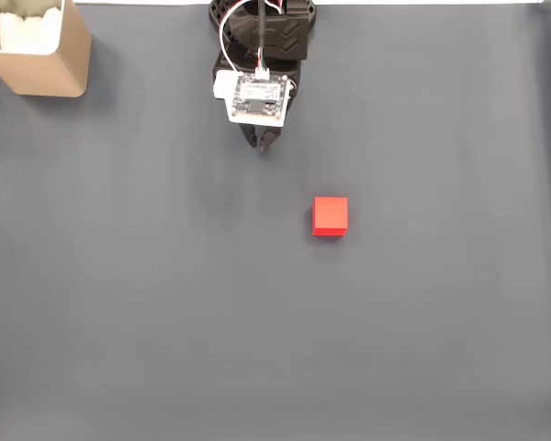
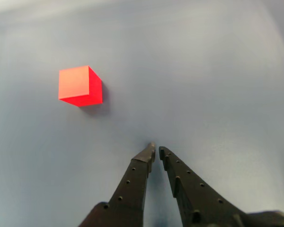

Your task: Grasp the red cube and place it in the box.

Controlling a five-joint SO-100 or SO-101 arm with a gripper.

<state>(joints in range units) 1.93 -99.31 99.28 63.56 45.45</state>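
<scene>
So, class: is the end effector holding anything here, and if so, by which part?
Nothing is held. The end effector has its jaws nearly closed with only bare mat between them, and the red cube sits apart on the mat, untouched.

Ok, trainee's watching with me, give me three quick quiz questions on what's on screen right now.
1. True or false: the gripper is holding the red cube.
2. In the fixed view, which corner holds the box? A top left, B bottom right, C top right.
3. Fill in: the cube rests on the dark ___.

Key: 1 false, the cube sits apart from the nearly shut jaws; 2 A; 3 mat.
</scene>
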